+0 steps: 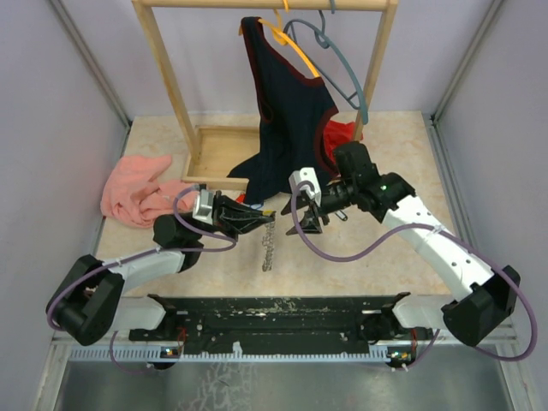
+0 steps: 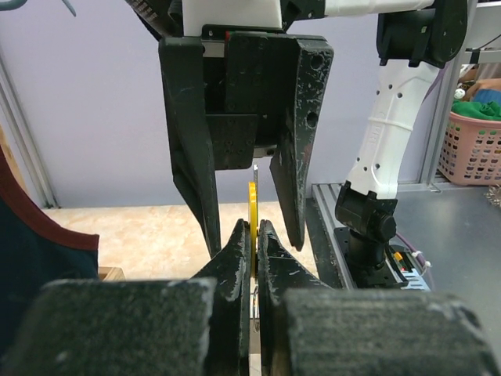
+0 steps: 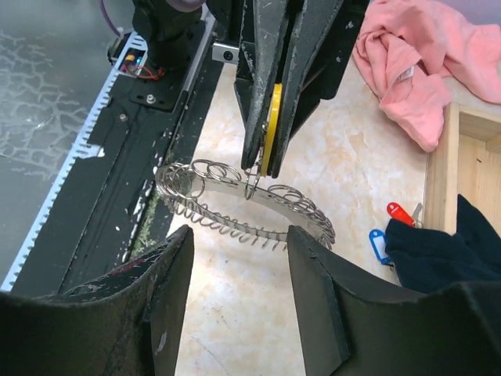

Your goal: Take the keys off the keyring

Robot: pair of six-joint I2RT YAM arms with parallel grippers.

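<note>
My left gripper (image 1: pixel 259 224) is shut on a yellow-tagged key (image 2: pixel 252 215), held edge-on above the table. In the right wrist view the yellow tag (image 3: pixel 272 125) sticks out of the left gripper (image 3: pixel 262 166). Its small split ring (image 3: pixel 252 185) meets the keyring (image 3: pixel 235 205), a silvery band lined with small wire rings. The keyring (image 1: pixel 268 248) sits just below both grippers; whether it rests on the table I cannot tell. My right gripper (image 3: pixel 239 233) stands open facing the left one, its fingertips still short of the yellow tag. A red key (image 3: pixel 399 212) and a blue key (image 3: pixel 378 244) lie loose beside the dark garment.
A dark garment (image 1: pixel 287 103) hangs on an orange hanger from the wooden rack (image 1: pixel 175 86), with a red cloth (image 1: pixel 341 133) behind it. A pink cloth (image 1: pixel 135 190) lies at the left. The black base rail (image 1: pixel 274 312) runs along the near edge.
</note>
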